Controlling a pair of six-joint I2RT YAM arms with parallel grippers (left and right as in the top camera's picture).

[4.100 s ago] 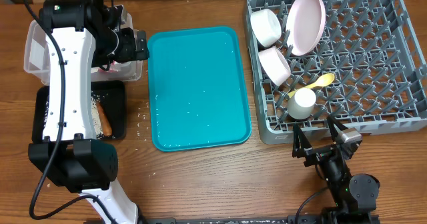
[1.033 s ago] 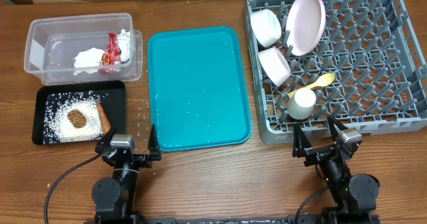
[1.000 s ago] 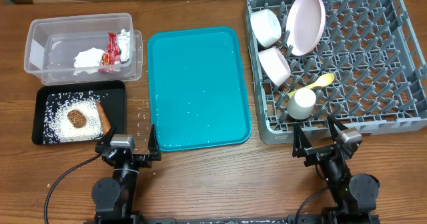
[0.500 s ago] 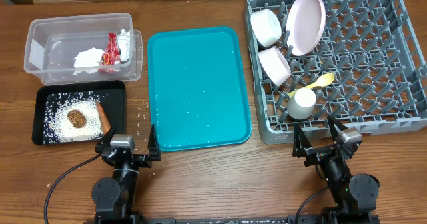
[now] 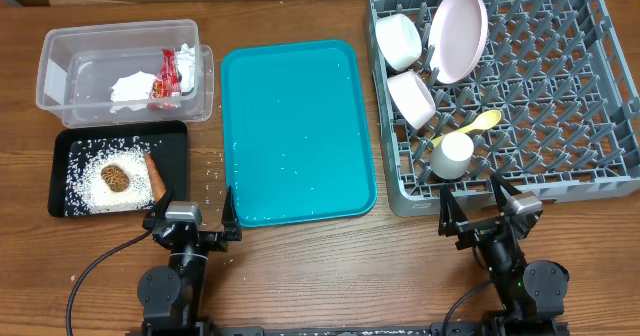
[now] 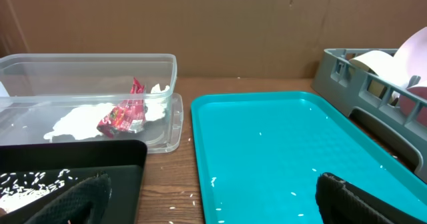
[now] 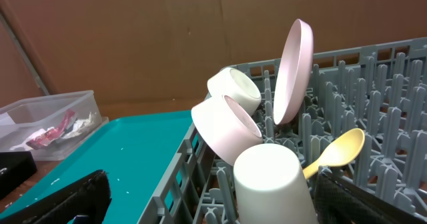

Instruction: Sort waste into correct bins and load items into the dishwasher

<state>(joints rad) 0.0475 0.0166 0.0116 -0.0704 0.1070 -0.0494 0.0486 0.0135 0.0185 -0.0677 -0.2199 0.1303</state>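
Brown wooden worktop. Clear tub holds napkin and red wrapper. Black tray holds rice, brown lump, sausage stick. Grey rack holds plate, bowls, cup, spoon. Left gripper and right gripper sit at the near edge, fingers spread, empty.

left arm — folded low, jaws spread, empty | right arm — folded low, jaws spread, empty

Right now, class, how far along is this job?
Done: napkin and wrapper in the clear tub; rice, lump and sausage in the black tray; plate, bowls, cup and spoon in the rack. In hand: nothing; left pincer and right pincer open. Left: stray grains on the table.
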